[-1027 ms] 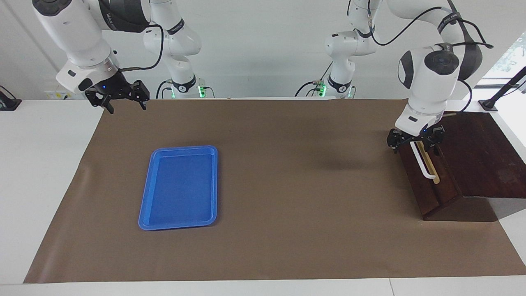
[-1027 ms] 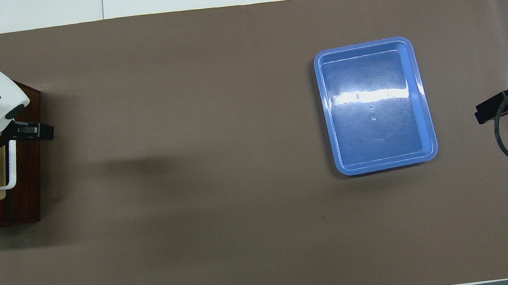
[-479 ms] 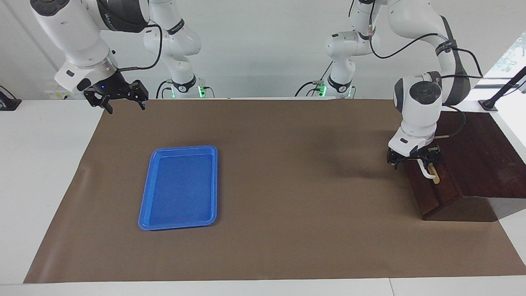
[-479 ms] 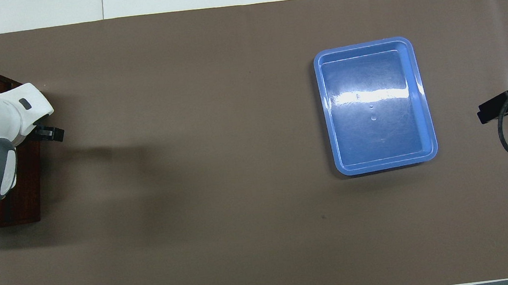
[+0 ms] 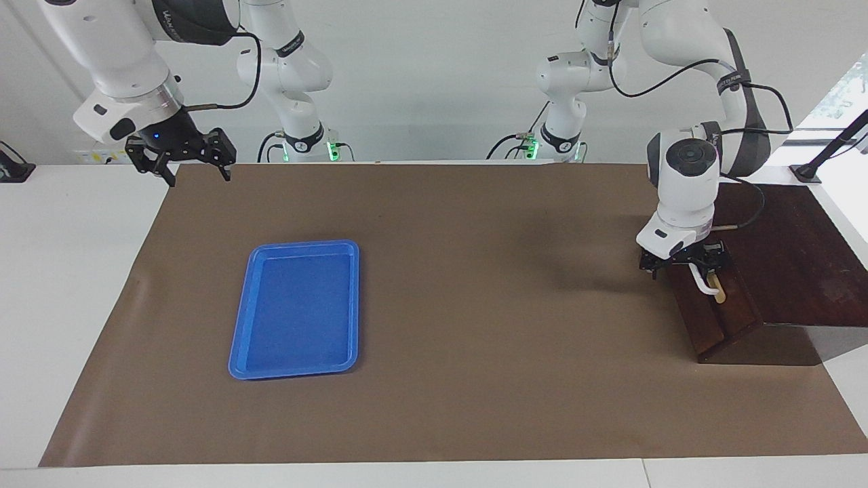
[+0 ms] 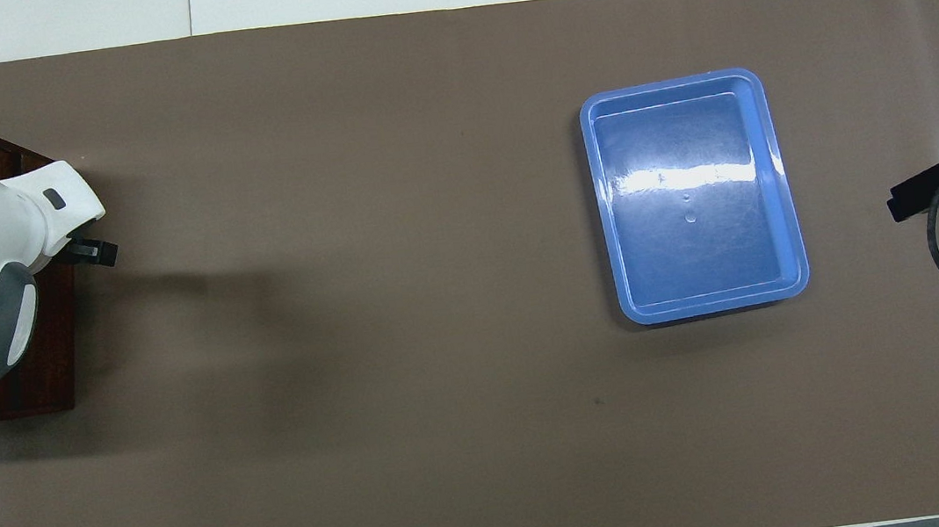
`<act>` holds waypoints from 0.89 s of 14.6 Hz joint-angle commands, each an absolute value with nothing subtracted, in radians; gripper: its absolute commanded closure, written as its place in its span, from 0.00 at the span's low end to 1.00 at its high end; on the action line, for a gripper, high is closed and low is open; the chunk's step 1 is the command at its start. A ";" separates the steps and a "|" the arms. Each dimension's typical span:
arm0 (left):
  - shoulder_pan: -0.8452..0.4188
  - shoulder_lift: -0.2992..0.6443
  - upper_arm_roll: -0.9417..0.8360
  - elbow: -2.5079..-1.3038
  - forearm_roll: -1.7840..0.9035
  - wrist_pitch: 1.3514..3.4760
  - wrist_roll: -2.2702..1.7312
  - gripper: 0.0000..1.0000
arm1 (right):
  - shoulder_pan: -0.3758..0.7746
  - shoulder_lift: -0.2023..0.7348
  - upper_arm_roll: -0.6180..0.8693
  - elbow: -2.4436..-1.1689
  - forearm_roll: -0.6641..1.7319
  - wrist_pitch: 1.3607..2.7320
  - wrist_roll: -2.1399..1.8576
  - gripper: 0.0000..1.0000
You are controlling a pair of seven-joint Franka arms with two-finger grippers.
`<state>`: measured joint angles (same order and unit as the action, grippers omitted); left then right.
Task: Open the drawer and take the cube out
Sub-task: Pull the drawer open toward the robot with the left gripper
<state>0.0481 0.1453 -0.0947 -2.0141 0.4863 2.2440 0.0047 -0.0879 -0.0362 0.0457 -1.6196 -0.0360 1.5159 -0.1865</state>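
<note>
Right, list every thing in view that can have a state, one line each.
Dark brown wooden drawer: closed.
White bar handle: left end effector at it.
Flat blue plastic tray: empty, flat on the mat.
Right end effector: open, waiting in the air over the mat's edge.
Yellow cube: not in view.

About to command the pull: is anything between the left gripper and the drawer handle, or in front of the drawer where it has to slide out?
Nothing visible. The left gripper is already down at the white handle of the closed drawer, and the brown mat in front of it is bare. The right gripper waits over the mat's edge.
</note>
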 commanded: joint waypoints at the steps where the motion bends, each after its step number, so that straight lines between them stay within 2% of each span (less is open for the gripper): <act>1: 0.045 0.127 -0.100 -2.066 0.502 2.284 -0.041 0.00 | -0.110 -0.038 0.058 -1.618 -0.032 1.523 -0.204 0.00; 5: 0.014 0.152 -0.103 -2.065 0.502 2.306 -0.138 0.00 | -0.097 -0.046 0.066 -1.635 -0.026 1.525 -0.135 0.00; 9: -0.150 0.160 -0.104 -2.046 0.480 2.272 -0.348 0.00 | -0.095 -0.046 0.069 -1.635 -0.023 1.522 -0.126 0.00; 13: -0.247 0.166 -0.103 -1.988 0.358 2.192 -0.373 0.00 | -0.083 -0.048 0.069 -1.635 -0.011 1.493 -0.132 0.00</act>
<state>-0.2025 0.1523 -0.1100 -2.0256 0.4177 2.2291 -0.3554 -0.0804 -0.0362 0.0667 -1.6223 -0.0317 1.5012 -0.1433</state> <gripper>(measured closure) 0.000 0.000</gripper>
